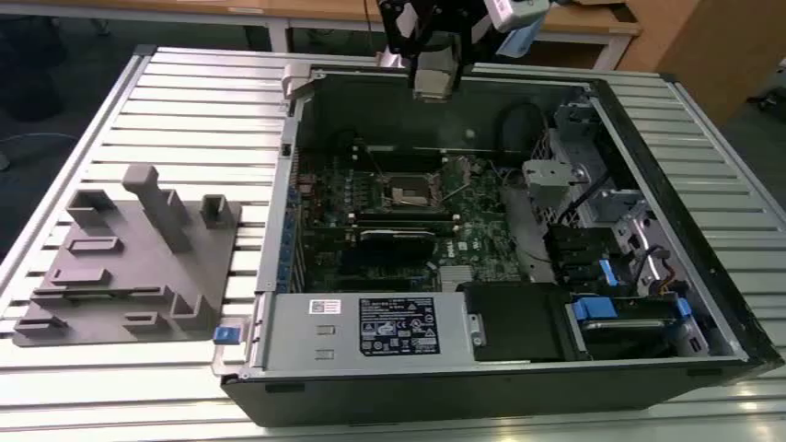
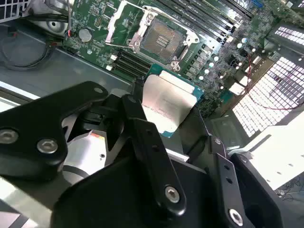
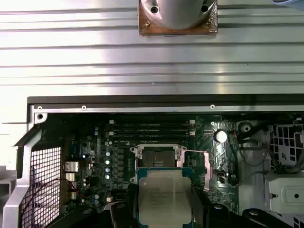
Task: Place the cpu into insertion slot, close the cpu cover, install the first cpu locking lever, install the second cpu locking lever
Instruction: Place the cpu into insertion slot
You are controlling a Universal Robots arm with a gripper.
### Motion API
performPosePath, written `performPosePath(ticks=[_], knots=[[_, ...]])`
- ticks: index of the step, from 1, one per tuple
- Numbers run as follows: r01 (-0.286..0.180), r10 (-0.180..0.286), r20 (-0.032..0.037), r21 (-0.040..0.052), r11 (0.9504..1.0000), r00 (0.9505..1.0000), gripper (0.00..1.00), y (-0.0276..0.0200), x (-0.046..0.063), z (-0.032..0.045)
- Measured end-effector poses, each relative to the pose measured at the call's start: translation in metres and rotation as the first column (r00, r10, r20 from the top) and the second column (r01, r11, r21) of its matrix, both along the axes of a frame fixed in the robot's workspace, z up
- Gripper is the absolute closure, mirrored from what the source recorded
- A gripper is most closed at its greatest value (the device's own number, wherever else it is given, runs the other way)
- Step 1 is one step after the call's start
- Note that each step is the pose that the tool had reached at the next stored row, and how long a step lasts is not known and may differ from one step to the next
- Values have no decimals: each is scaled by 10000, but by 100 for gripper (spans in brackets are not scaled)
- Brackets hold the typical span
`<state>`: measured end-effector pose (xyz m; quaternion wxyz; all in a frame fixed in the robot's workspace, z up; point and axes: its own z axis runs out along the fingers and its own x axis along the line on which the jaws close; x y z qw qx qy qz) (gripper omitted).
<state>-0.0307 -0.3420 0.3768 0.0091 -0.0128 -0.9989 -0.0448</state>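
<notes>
**Chip held between the fingers above the open case**

The gripper (image 2: 168,118) has its black fingers (image 2: 137,123) closed against opposite edges of the cpu (image 2: 166,102) — the chip sits between them, silver top showing in both wrist views. Beyond the fingertips, well apart from the chip, the insertion slot (image 2: 161,42) lies on the green circuit board (image 2: 92,16) — dark centre uncovered. In the exterior view the computer case (image 1: 491,405) lies below the fingers.

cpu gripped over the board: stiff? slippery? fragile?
Likely stiff: the cpu is a flat plate with a metal top. Probably light, since it looks thin. Its smooth top and thin edges may slip between the fingers.
</notes>
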Motion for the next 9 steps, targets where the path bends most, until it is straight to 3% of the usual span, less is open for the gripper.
performPosePath(ticks=[9], knots=[[0, 0, 0, 0, 10000, 10000, 46, 0, 0, -12]])
